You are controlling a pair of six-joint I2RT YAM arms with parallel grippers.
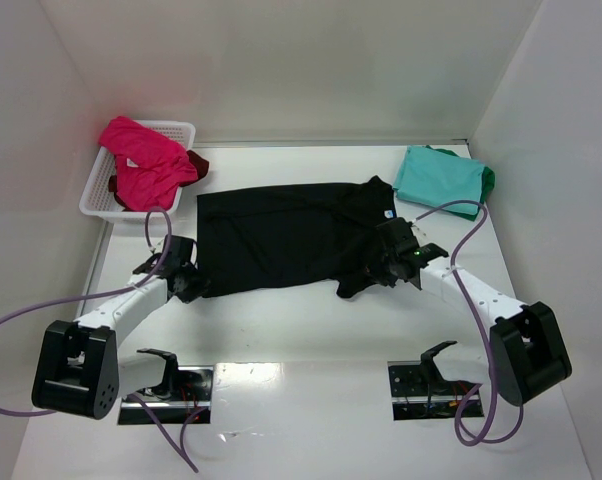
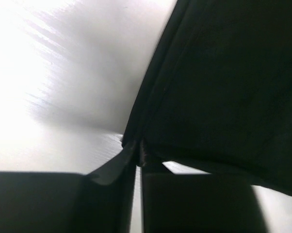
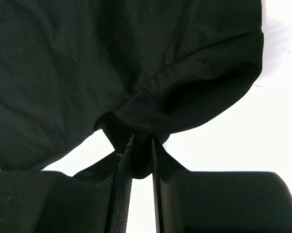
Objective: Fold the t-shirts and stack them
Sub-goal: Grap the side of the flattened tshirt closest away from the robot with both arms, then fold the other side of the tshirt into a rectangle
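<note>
A: Lying flat, soft black cloth t-shirt (image 1: 281, 235); long axis across the white table (image 1: 311, 335), collar rightward, hem leftward.
B: Jaws?
A: Left clenched, right part open: left gripper (image 1: 193, 285) on hem corner, right gripper (image 1: 379, 268) on bunched sleeve, cloth between each pair.

A black cloth t-shirt (image 1: 281, 235) lies spread flat across the middle of the white table (image 1: 311, 330), its hem towards the left edge and its neck towards the right, where a small light-blue neck label (image 1: 390, 212) shows. Its near sleeve is bunched and gathered into a fold, and its near-left hem corner is drawn to a point. A teal cloth t-shirt (image 1: 436, 175) sits folded at the far right corner on top of a green cloth t-shirt (image 1: 488, 180), whose edge peeks out. A crumpled magenta-pink cloth t-shirt (image 1: 141, 165) and a dark red cloth t-shirt (image 1: 197, 165) fill the white lattice basket (image 1: 176, 126) at the far left corner, spilling over its right rim.
</note>
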